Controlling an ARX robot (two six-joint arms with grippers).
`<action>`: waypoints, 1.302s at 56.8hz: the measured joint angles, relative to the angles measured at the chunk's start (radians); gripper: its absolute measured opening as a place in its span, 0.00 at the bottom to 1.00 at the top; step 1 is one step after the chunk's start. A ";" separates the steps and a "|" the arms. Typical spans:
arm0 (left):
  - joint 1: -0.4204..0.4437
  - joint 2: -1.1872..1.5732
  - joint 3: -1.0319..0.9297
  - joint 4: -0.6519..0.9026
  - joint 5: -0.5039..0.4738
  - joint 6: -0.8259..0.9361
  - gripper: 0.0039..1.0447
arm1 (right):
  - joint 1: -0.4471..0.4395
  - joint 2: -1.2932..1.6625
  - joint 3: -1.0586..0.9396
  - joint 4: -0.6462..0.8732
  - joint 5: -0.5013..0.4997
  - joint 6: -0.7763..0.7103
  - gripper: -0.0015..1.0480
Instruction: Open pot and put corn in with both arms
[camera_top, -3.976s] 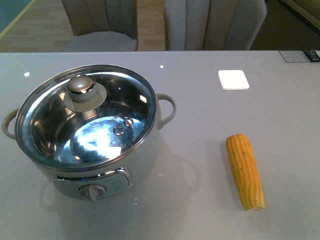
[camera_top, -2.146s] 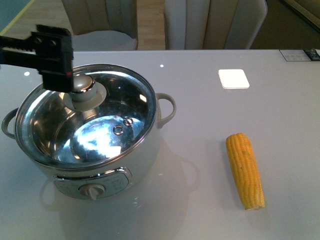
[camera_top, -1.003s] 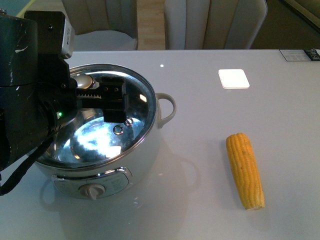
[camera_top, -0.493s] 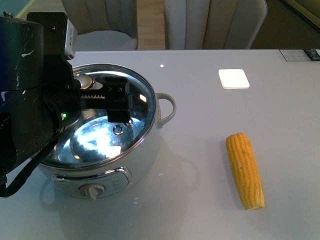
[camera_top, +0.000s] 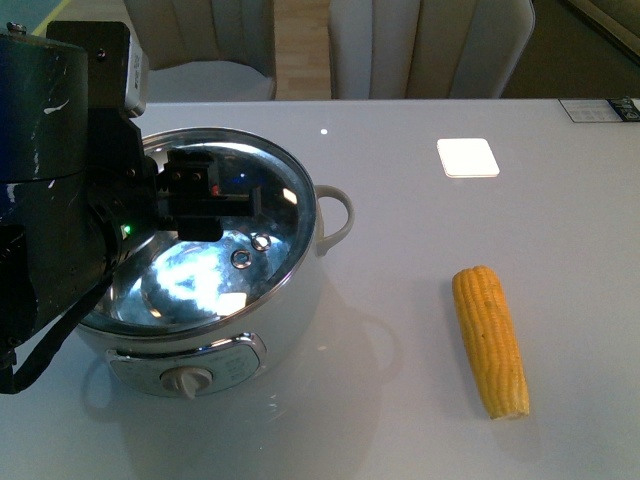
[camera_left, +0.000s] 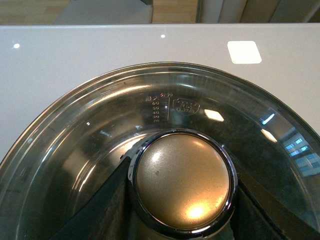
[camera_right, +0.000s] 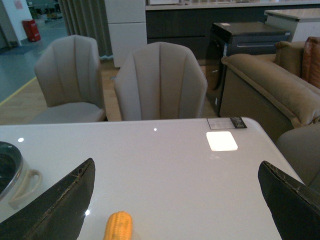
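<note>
The white pot (camera_top: 290, 310) stands at the table's left, its steel-rimmed glass lid (camera_top: 250, 265) resting on it. My left gripper (camera_top: 188, 192) is over the lid, shut on the lid knob (camera_left: 182, 182). A black finger (camera_left: 102, 210) presses on each side of the knob. The yellow corn (camera_top: 490, 340) lies on the table to the right of the pot, lengthwise toward me. My right gripper (camera_right: 175, 205) is out of the front view. It hangs open above the table, with the corn tip (camera_right: 118, 226) low between its fingers (camera_right: 60, 205) and one pot handle (camera_right: 25, 185) off to the side.
The bulky left arm (camera_top: 60, 220) covers the pot's left side. A white square pad (camera_top: 467, 158) lies at the back right of the grey table (camera_top: 400, 250). Upholstered chairs (camera_right: 160, 80) stand behind the far edge.
The left arm came in from the left over the pot. Its gripper settled over the knob and has drawn shut on it in the last half second. The corn has not moved.
</note>
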 joint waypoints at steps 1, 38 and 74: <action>0.000 0.000 0.000 0.000 0.000 0.000 0.43 | 0.000 0.000 0.000 0.000 0.000 0.000 0.91; -0.002 -0.063 -0.002 -0.029 -0.011 0.037 0.43 | 0.000 0.000 0.000 0.000 0.000 0.000 0.92; 0.277 -0.393 -0.011 -0.153 0.021 0.105 0.43 | 0.000 0.000 0.000 0.000 0.000 0.000 0.91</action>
